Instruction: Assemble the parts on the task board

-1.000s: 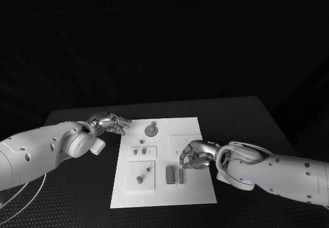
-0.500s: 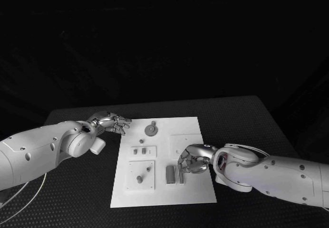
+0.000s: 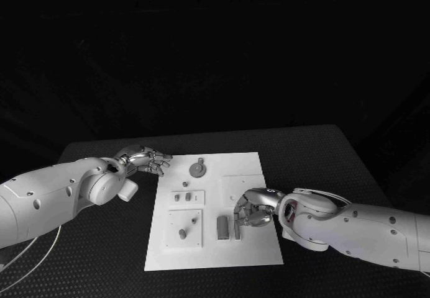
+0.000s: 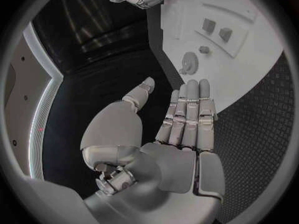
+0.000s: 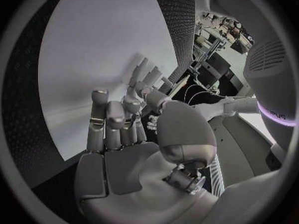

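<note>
On the black table (image 3: 107, 261) lies the white task board (image 3: 247, 171), a flat rectangular plate at the centre between the two arms, carrying small grey parts: a gear-like disc (image 3: 198, 168) near its far edge, a raised square plate with a peg (image 3: 182, 230) at its near left corner, a smaller plate with two low blocks (image 3: 188, 198) beyond that, and two bars (image 3: 227, 228) lying flat side by side near the middle of the near half. Over those bars the right hand (image 3: 253, 210) hovers with fingers curled downward just beside the right-hand bar; whether the fingertips already pinch a part cannot be told from either the head view or the right wrist view. Judged from this pose, the step in hand is a grasp at the bars, best done by lowering straight down, closing on one bar only, and keeping the neighbouring bar undisturbed. At the board's far left corner the left hand (image 3: 144, 161) rests clear of the plate, released, with fingers extended together and nothing held, as the left wrist view confirms. Parts appear small, smooth and rigid, so a light fingertip pinch should serve.
</note>
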